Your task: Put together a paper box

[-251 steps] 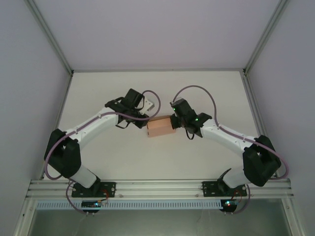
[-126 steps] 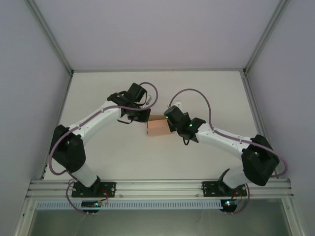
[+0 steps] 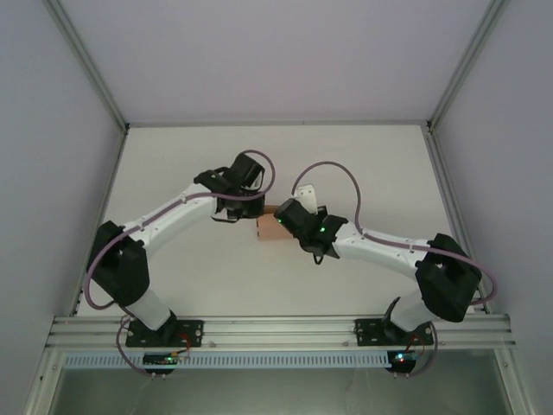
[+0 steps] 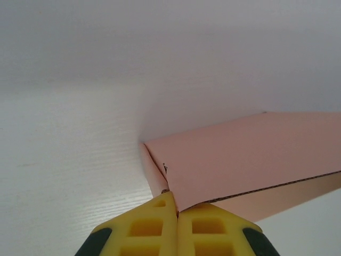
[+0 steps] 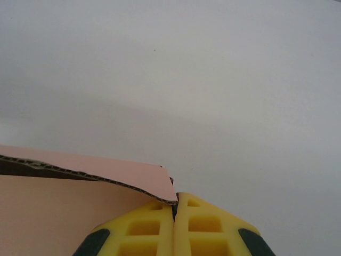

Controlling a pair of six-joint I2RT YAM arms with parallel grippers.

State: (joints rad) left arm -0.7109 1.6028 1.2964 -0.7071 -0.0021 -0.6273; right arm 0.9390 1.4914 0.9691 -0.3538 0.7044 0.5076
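The salmon-pink paper box (image 3: pixel 269 227) sits mid-table as a small folded box, mostly covered by the two wrists. My left gripper (image 3: pixel 258 211) comes in from the far left, its yellow fingers shut, and the tips (image 4: pixel 177 209) touch the box's far-left corner. From the right, my right gripper (image 3: pixel 286 221) is shut too. Its tips (image 5: pixel 175 205) rest against the edge of a raised flap (image 5: pixel 106 169) with corrugated edging. I cannot tell whether any card is pinched between either pair of fingers.
The white tabletop (image 3: pixel 190 277) lies inside a walled enclosure with metal corner posts (image 3: pixel 86 69). An aluminium rail (image 3: pixel 276 330) carrying both arm bases runs along the near edge. Purple cables (image 3: pixel 333 169) loop above each wrist.
Both arms have turned at the box. The left gripper turned in place at its far-left corner. The right gripper turned almost in place, so less of the box shows.
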